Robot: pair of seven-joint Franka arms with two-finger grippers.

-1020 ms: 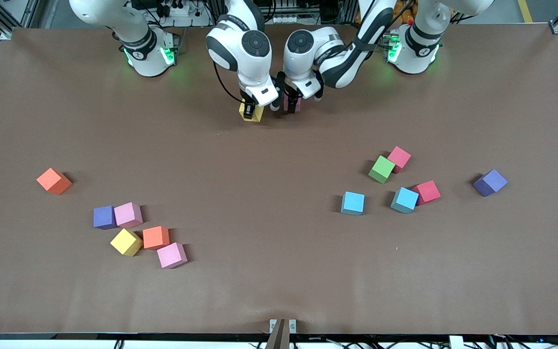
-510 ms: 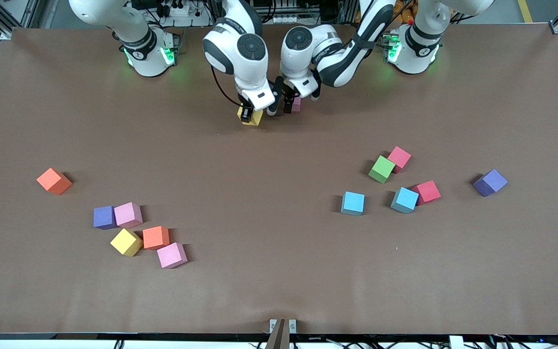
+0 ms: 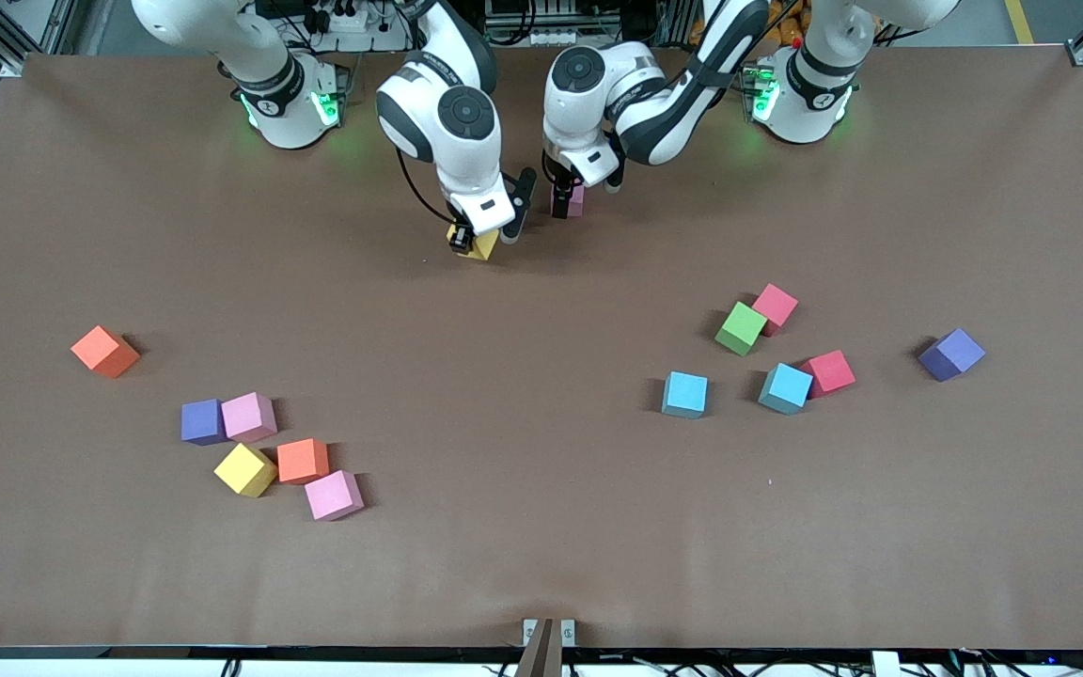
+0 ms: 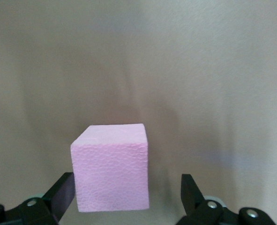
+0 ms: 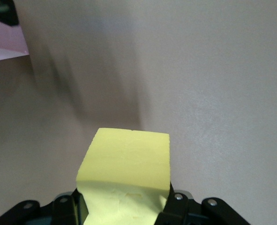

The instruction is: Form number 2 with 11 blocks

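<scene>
Now | right gripper [image 3: 477, 237]: clamped on yellow block [image 3: 482, 246], 8 o'clock of pink block [image 3: 573, 198] | left gripper [image 3: 568, 199]: wide apart astride pink block, not gripping

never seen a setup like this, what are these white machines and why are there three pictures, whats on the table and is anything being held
The white machines are two robot arms bolted along one edge of a brown table. The big picture looks down from a high camera facing them; the two close-ups come from small cameras on each arm's wrist.

The right gripper is shut on a yellow block, over the table's middle near the bases. The left gripper is open, its fingers either side of a pink block that sits on the table, not gripped.

Loose blocks lie nearer the camera: toward the right arm's end, two orange, two pink, one yellow, one purple; toward the left arm's end, one green, two blue, two reddish-pink, one purple.
</scene>
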